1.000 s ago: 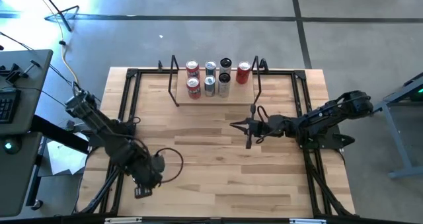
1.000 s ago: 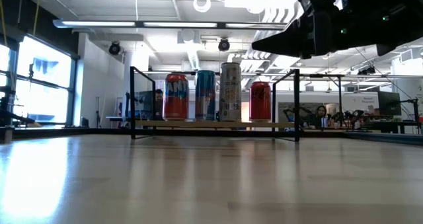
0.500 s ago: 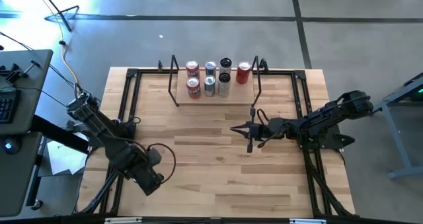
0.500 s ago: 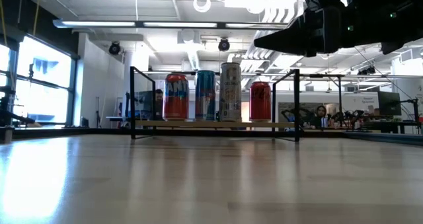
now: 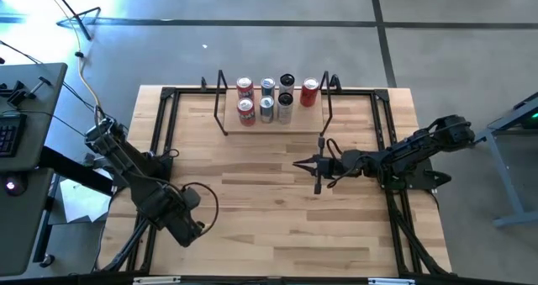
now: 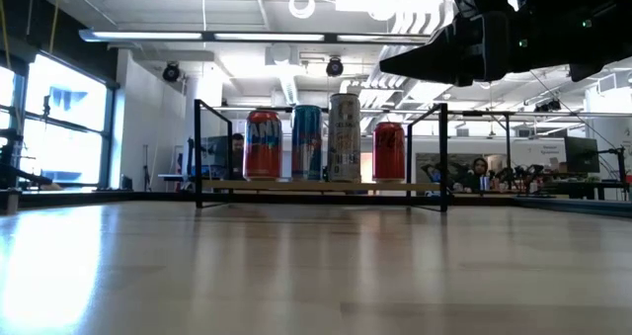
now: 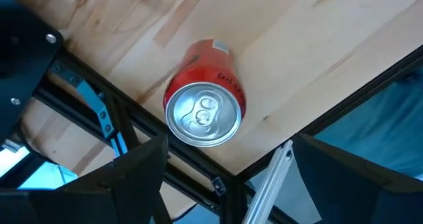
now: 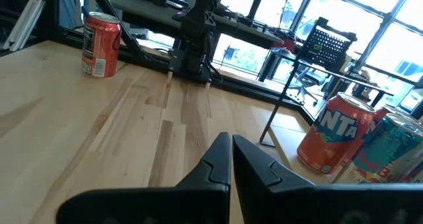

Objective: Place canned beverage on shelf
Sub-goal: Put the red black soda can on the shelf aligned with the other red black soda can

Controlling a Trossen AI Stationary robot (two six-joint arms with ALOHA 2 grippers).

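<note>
A red can (image 7: 205, 112) stands upright on its base near the table's near left corner, close to the edge; it also shows far off in the right wrist view (image 8: 100, 44). My left gripper (image 7: 231, 184) hangs above it, pointing down, open, one finger to each side of the can and clear of it. In the high view the left gripper (image 5: 187, 229) hides the can. The shelf (image 5: 296, 122) at the far middle holds several upright cans (image 6: 318, 142) on its plank. My right gripper (image 5: 296, 161) is shut and level over the table's middle.
Black frame rails (image 7: 135, 128) run along the table's edges, right beside the red can. The shelf's black rod end frames (image 6: 202, 152) stand at both ends of its plank. Bare wooden top (image 5: 252, 184) lies between the red can and the shelf.
My left gripper has rolled about its downward line above the near left corner and has opened, staying nearly in place. The cable loop beside it has drawn closer in.
</note>
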